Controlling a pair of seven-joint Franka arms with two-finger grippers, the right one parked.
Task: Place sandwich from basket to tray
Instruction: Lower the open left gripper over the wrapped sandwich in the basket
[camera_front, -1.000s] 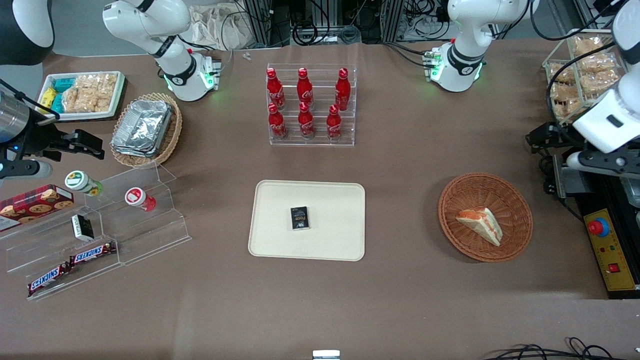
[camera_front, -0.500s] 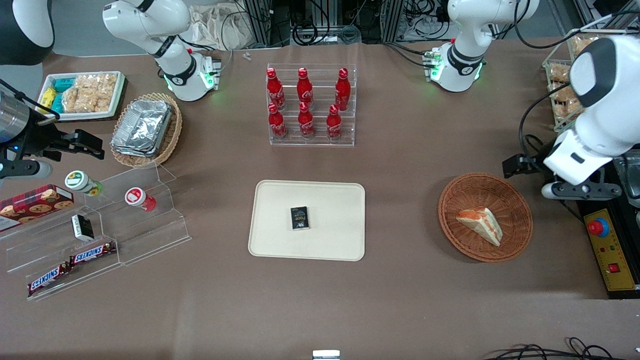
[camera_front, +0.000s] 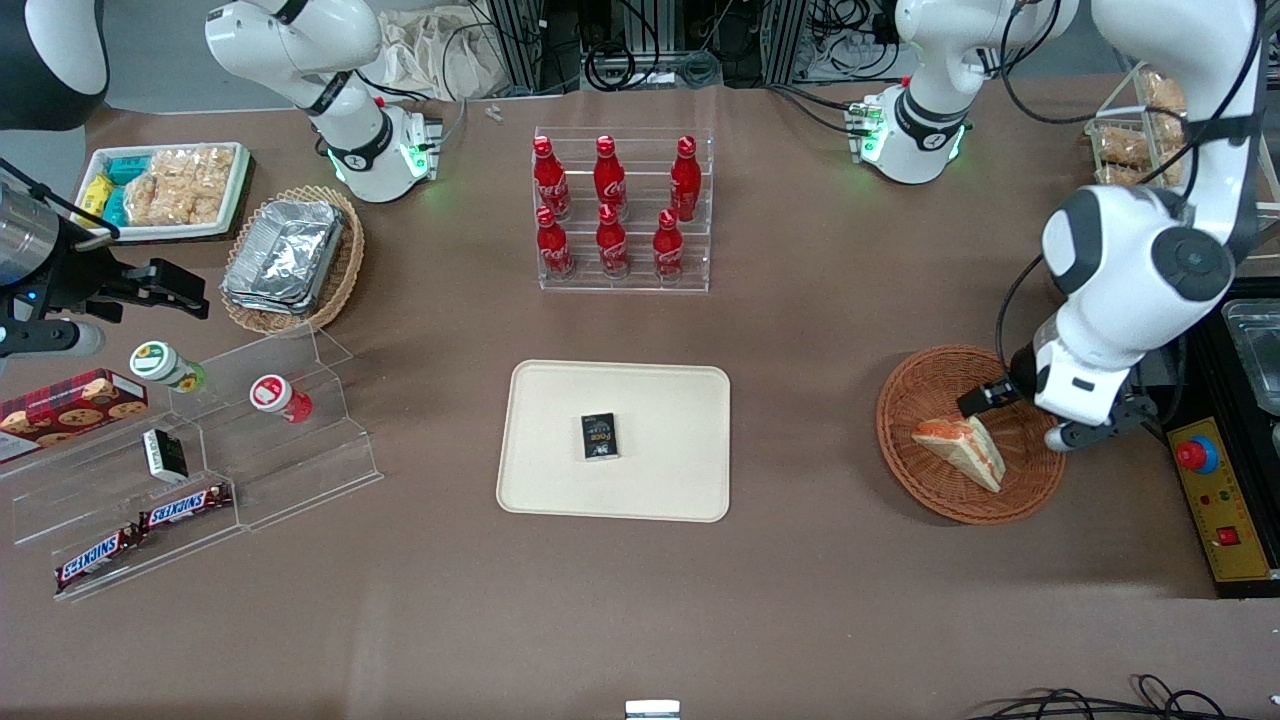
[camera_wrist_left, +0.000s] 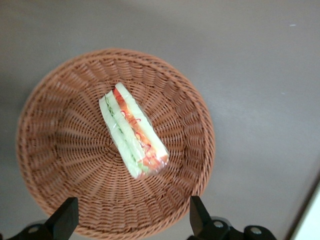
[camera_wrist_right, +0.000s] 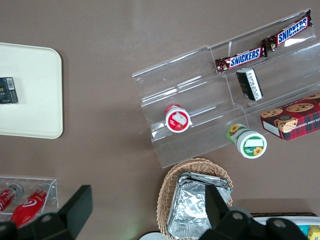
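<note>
The sandwich (camera_front: 960, 448) (camera_wrist_left: 132, 131), a wrapped white wedge with orange-red filling, lies in the round orange-brown basket (camera_front: 935, 375) (camera_wrist_left: 60, 125). My left gripper (camera_front: 1025, 418) (camera_wrist_left: 131, 220) hangs open above the basket, over the rim toward the working arm's end, just beside the sandwich and apart from it. Nothing sits between its fingers. The cream tray (camera_front: 660, 400) (camera_wrist_right: 30, 90) lies in the middle of the table, toward the parked arm from the basket. A small black box (camera_front: 599, 436) (camera_wrist_right: 7, 90) rests on it.
A clear rack of red cola bottles (camera_front: 620, 215) stands farther from the camera than the tray. A yellow control box with a red button (camera_front: 1215, 500) sits beside the basket. A tan basket of foil containers (camera_front: 290, 255) and an acrylic snack shelf (camera_front: 200, 470) are at the parked arm's end.
The left arm has swung in from the table's edge and come down, bringing the open gripper over the basket. The sandwich and tray have not moved.
</note>
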